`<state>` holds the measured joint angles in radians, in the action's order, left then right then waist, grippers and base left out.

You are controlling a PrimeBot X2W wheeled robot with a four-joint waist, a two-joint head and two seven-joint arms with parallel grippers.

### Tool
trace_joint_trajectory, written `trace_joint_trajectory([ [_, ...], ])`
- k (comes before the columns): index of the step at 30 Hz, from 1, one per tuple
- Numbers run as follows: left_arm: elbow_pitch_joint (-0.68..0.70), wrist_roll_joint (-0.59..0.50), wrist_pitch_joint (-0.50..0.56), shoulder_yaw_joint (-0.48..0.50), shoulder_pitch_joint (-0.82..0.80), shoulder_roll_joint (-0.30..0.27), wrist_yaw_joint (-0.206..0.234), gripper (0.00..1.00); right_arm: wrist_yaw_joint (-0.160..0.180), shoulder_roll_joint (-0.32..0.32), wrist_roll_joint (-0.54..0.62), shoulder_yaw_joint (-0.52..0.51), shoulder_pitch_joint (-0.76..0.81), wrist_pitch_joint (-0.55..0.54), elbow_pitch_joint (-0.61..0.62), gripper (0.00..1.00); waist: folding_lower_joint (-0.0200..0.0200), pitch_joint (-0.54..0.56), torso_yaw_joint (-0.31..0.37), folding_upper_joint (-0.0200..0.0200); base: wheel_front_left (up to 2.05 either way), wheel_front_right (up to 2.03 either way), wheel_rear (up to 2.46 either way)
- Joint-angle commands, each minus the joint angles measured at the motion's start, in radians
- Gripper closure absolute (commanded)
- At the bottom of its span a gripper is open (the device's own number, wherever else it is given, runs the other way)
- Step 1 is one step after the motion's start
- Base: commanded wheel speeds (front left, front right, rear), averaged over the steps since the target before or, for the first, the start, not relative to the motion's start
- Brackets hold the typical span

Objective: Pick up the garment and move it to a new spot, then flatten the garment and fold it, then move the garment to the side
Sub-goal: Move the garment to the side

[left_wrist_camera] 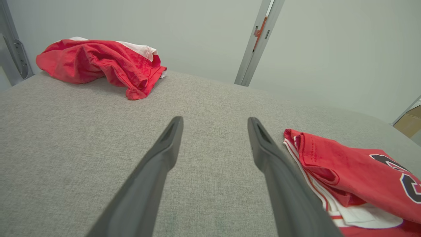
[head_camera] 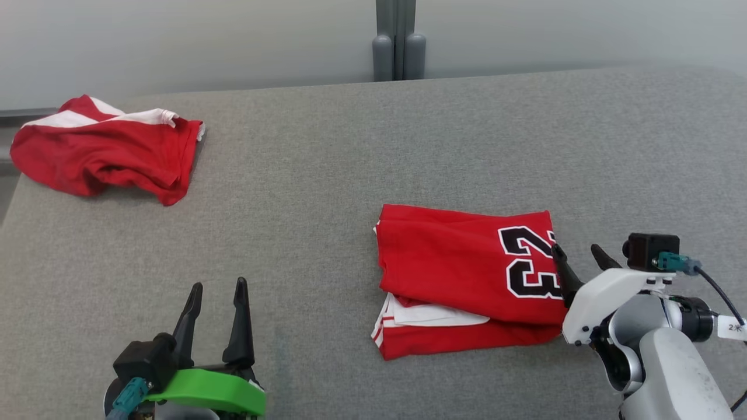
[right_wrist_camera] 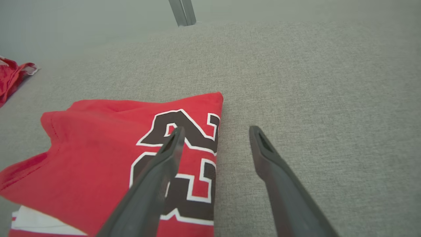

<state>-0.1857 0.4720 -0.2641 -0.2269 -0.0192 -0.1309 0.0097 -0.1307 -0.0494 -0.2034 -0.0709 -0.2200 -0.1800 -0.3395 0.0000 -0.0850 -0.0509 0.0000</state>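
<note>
left gripper: jaws wide, nothing between them. It hangs over bare table by the near edge, left of centre, touching no cloth.
right gripper: jaws wide, holding nothing. It straddles the right edge of the folded jersey, with one finger over the number and the other over bare table. Can't tell whether that finger touches the cloth.
folded jersey: red, lying flat, right of centre and toward the near edge of the table. White and red-striped trim shows from the lower layers on its near-left side.
writing: "23" in black digits with white outlines, at the right end of the jersey and turned sideways in the head view.
tag: white, on the right arm's cable. It starts with "2"; the rest is unreadable.
crumpled garment: red with white panels, bunched at the far left corner, well apart from the jersey and both grippers. No print readable.
hidden: the right wrist housing covers the jersey's near-right corner in the head view.
cut off: the left wrist view clips the "23" at its right edge. The right wrist view shows just a scrap of the crumpled garment at its left edge.
post: grey upright behind the far edge, top out of frame.
</note>
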Motion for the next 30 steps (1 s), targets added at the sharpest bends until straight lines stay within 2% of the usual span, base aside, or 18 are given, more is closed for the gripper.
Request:
trace_joint_trajectory([
  [1, -0.001, -0.015, 0.000, 0.006, -0.020, 0.003, -0.003, 0.00, 0.000, -0.003, 0.002, -0.005, -0.021, -0.021, -0.012, 0.00, 0.0000, -0.031, -0.029, 0.0000, 0.00, 0.00, 0.00],
  [11, -0.007, -0.031, 0.000, 0.021, -0.042, 0.024, -0.023, 0.00, 0.000, -0.035, -0.043, 0.029, -0.085, -0.133, -0.135, 0.00, 0.0000, -0.090, -0.082, 0.0000, 0.00, 0.00, 0.00],
  [12, -0.007, -0.033, 0.000, 0.023, -0.043, 0.026, -0.024, 0.00, 0.000, -0.038, -0.048, 0.032, -0.089, -0.133, -0.139, 0.14, 0.0000, -0.092, -0.082, 0.0000, 0.00, 0.00, 0.00],
  [13, -0.007, -0.036, 0.000, 0.025, -0.043, 0.029, -0.026, 0.00, 0.000, -0.041, -0.052, 0.038, -0.094, -0.131, -0.144, 0.53, 0.0000, -0.095, -0.082, 0.0000, 0.00, 0.00, 0.00],
  [14, -0.007, -0.037, 0.000, 0.027, -0.043, 0.029, -0.026, 0.00, 0.000, -0.044, -0.052, 0.041, -0.096, -0.127, -0.147, 0.64, 0.0000, -0.097, -0.080, 0.0000, 0.00, 0.00, 0.00],
  [16, -0.004, -0.043, 0.000, 0.031, -0.039, 0.031, -0.029, 0.00, 0.000, -0.050, -0.053, 0.041, -0.107, -0.109, -0.150, 1.00, 0.0000, -0.100, -0.069, 0.0000, 0.00, 0.00, 0.00],
  [22, 0.010, -0.067, 0.000, 0.041, -0.040, 0.024, -0.032, 0.00, 0.001, -0.072, -0.026, 0.037, -0.158, -0.044, -0.150, 1.00, 0.0000, -0.114, 0.005, 0.0000, 0.00, 0.00, 0.00],
  [30, 0.036, -0.090, 0.004, 0.038, -0.059, 0.000, -0.031, 0.00, 0.001, -0.119, 0.003, 0.023, -0.219, 0.021, -0.137, 1.00, 0.0000, -0.157, 0.202, 0.0000, 0.00, 0.00, 0.00],
])
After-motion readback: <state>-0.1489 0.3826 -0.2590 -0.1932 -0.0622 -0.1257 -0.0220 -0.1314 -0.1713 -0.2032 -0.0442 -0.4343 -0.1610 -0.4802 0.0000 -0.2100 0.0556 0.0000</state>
